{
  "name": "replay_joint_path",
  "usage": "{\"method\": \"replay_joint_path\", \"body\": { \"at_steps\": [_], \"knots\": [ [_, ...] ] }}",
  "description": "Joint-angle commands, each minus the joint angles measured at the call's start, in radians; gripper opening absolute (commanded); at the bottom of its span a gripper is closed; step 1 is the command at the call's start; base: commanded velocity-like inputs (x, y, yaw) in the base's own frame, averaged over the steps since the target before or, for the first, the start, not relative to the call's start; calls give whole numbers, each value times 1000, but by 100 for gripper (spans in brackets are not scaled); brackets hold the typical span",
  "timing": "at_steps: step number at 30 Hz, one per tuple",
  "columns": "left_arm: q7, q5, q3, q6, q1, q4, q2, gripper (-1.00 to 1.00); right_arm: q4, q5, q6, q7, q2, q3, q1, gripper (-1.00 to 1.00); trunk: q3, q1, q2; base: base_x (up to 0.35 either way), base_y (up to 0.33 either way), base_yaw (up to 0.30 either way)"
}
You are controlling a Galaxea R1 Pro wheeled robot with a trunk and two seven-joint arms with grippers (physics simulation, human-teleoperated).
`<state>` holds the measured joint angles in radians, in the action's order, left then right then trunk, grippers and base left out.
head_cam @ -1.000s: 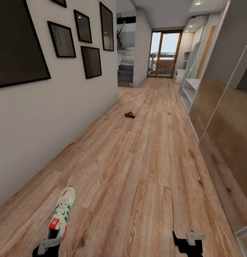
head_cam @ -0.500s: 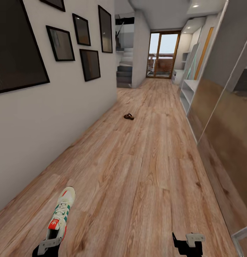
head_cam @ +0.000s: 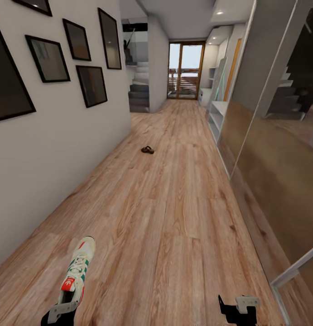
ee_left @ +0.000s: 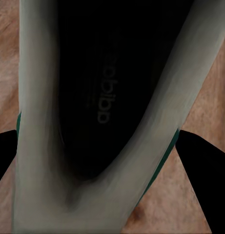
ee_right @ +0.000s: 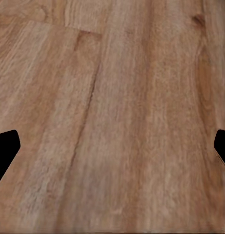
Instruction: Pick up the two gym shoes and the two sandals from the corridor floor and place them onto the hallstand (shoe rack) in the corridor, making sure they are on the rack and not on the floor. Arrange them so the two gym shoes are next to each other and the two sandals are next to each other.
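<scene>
Head camera: set high, looking forward and down along the corridor floor [head_cam: 174,217], my left gripper [head_cam: 61,312] and right gripper [head_cam: 238,308] at its near edge, the glazed door [head_cam: 185,70] far off. Left wrist camera: pressed very close above the gym shoe [ee_left: 102,112], staring into its dark insole, floor at the margins. Right wrist camera: faces straight down, near the planks [ee_right: 112,117], sharing that flooring with the head camera.

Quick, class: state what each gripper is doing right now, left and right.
Left gripper: shut on a gym shoe, held at its heel.
Right gripper: open, jaws wide apart, holding nothing, over the corridor floor.
</scene>
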<state>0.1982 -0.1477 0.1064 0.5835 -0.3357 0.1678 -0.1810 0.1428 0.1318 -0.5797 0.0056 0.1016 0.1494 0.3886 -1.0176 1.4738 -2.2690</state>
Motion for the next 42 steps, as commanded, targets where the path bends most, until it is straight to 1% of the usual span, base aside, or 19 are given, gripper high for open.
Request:
{"method": "replay_joint_path", "body": {
  "at_steps": [1,4,8,16,42],
  "knots": [
    [10,-8,5,0,0,-1,0,-100,-1,10,-3,1,0,9,1,100,2,-4,7,0,0,-273],
    [10,-9,5,0,0,-1,0,-100,-1,11,-3,1,0,9,1,100,12,-16,28,0,0,-273],
    [10,-9,5,1,0,-1,0,-100,0,11,-3,1,0,9,1,100,12,-16,28,0,0,-210],
    [10,-9,4,2,0,-1,0,-100,2,11,-4,1,2,9,1,100,12,-16,28,32,0,-40],
    [10,-10,6,2,0,-1,0,-100,0,12,-5,1,1,7,1,100,12,-16,28,322,-63,-1]
  ]
}}
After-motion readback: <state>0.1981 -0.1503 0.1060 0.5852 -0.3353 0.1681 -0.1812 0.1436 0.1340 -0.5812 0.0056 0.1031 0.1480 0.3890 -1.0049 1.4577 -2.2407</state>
